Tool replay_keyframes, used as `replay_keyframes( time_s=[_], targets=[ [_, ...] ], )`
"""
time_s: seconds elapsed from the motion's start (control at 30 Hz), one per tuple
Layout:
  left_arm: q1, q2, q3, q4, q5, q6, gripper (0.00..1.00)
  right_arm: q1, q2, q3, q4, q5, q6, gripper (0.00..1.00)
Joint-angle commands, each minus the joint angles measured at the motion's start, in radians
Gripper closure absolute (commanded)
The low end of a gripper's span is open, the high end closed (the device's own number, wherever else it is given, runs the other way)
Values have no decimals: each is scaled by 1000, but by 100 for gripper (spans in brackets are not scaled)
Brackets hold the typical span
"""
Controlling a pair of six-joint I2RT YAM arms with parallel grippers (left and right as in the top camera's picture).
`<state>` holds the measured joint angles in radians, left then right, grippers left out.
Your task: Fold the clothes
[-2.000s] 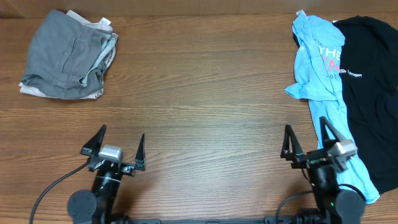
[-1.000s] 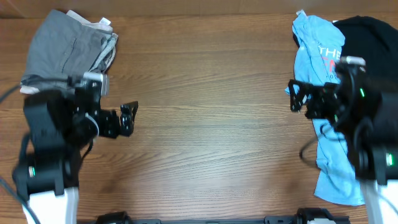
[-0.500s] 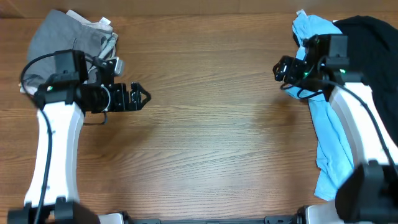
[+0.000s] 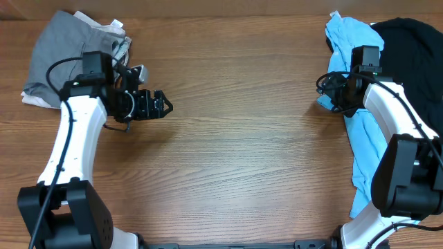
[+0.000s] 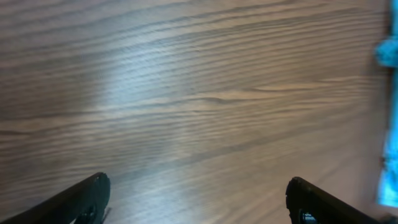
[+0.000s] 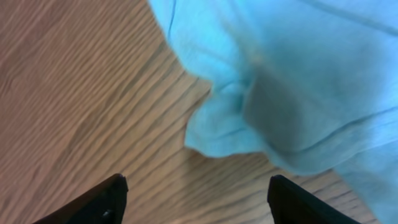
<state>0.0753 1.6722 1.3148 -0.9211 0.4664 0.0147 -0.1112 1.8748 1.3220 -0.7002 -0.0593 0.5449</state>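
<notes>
Right wrist view: the right fingers (image 6: 102, 202) are spread wide with nothing between them. They sit low over the bench (image 6: 74, 93), just short of the T-shirt (image 6: 298, 81), whose rumpled left edge bulges toward the gap. I cannot tell from this blurred view whether the tips touch the wood.

The left fingers (image 5: 81, 199) are parted just as wide and are also empty. Under them is bare wood, and the only sign of the T-shirt is a blue sliver at the frame's far right.

From overhead, the T-shirt lies crumpled in a long strip along the right side of the bench, running from the far edge back toward the arm bases. The right arm reaches across its upper half. A black garment (image 4: 415, 69) lies against the T-shirt's right side, and the two seem to overlap. A grey pile of clothes (image 4: 69, 62) sits well apart from the T-shirt, across the bench, with the left arm beside it.

The T-shirt looks light, limp and unslippery. It should sag from any single pinch and bunch rather than slide flat. The lobe nearest the right fingers is the easiest thing to grab, but it is probably several layers thick. A hem corner or shoulder seam would be a better hold if one can be found.

The cloth likely needs drawing left onto open wood and spreading before any fold. The black garment may drag along with it.
</notes>
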Motion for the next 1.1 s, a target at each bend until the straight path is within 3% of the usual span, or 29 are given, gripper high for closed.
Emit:
replay_keyframes(
  time_s=[0.0, 0.27, 0.53, 0.77, 0.87, 1.03, 1.07],
  targets=[
    [-55, 3, 21, 19, -183, -63, 10, -1, 2, -13, 30, 63, 37, 27],
    [-213, 3, 21, 75, -521, -177, 11, -1, 2, -138, 129, 116, 66, 33],
    [-288, 3, 21, 118, -571, -180, 11, -1, 2, -216, 207, 174, 66, 33],
    [-290, 3, 21, 122, -575, -188, 11, -1, 2, -330, 427, 174, 60, 33],
    [-290, 3, 21, 122, -577, -188, 11, 0, 2, -363, 497, 174, 57, 48],
    [-290, 3, 21, 129, -585, -188, 17, 0, 1, -359, 520, 123, 50, 92],
    [-290, 3, 24, 129, -595, -196, 20, 0, -2, -355, 520, 77, 28, 96]
  ],
)
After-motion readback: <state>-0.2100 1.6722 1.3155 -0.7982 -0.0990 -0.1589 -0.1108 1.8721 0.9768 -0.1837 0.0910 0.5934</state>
